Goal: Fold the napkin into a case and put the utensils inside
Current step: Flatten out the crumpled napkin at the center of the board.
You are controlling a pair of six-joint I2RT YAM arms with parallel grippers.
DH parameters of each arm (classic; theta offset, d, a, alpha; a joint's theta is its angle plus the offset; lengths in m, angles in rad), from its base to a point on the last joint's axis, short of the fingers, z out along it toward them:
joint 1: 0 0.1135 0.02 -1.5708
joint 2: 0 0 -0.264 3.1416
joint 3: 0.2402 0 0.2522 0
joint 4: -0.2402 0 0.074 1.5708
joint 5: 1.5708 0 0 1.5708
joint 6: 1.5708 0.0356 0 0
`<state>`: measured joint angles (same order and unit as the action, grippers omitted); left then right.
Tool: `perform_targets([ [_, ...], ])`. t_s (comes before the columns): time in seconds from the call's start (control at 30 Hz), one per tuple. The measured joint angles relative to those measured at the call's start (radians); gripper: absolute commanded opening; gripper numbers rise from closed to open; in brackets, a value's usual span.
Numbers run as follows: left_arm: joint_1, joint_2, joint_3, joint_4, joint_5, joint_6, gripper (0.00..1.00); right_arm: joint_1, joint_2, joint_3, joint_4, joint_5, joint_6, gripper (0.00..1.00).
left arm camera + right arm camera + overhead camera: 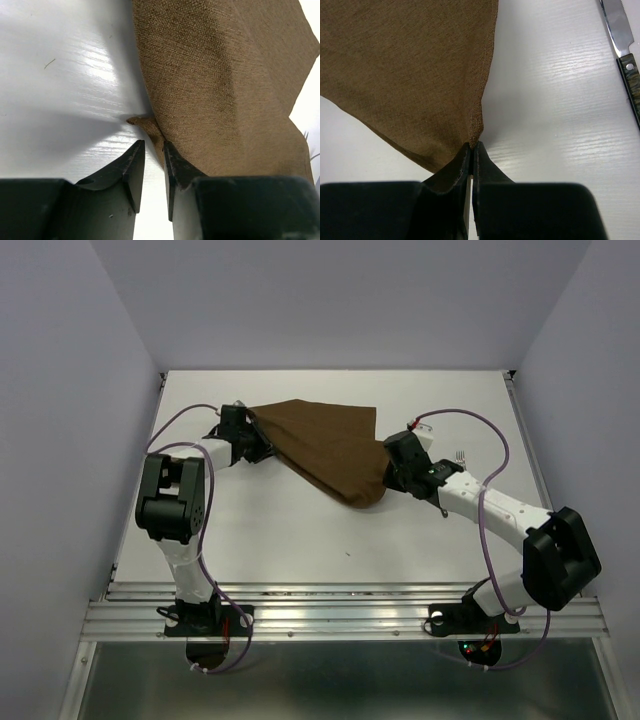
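The dark brown napkin point(325, 445) lies spread and partly lifted between my two grippers. My right gripper point(472, 145) is shut on one corner of the napkin point(410, 75), near the table's middle right point(392, 478). My left gripper point(153, 144) is at the opposite, far-left corner point(255, 435). Its jaws stand apart, white table shows between them, and a small cloth tip point(141, 121) lies just ahead of the fingertips. The silver knife point(620, 35) lies at the right edge of the right wrist view. Fork tines point(460, 454) peek out behind the right arm.
White walls close in the table on the left, right and back. A ridged metal rail point(340, 605) runs along the near edge by the arm bases. Purple cables point(495, 445) loop over both arms.
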<state>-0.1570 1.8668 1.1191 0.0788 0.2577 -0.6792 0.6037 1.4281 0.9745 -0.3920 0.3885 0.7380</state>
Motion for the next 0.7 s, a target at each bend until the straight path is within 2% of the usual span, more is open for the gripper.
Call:
perform_targets([
  [0.47,0.000,0.051,0.000,0.012,-0.003,-0.004,0.34,0.000,0.023,0.010,0.000,0.000,0.000,0.01],
  [0.7,-0.001,0.066,0.011,0.040,0.008,-0.009,0.46,0.000,0.026,0.012,0.000,0.000,0.000,0.01],
])
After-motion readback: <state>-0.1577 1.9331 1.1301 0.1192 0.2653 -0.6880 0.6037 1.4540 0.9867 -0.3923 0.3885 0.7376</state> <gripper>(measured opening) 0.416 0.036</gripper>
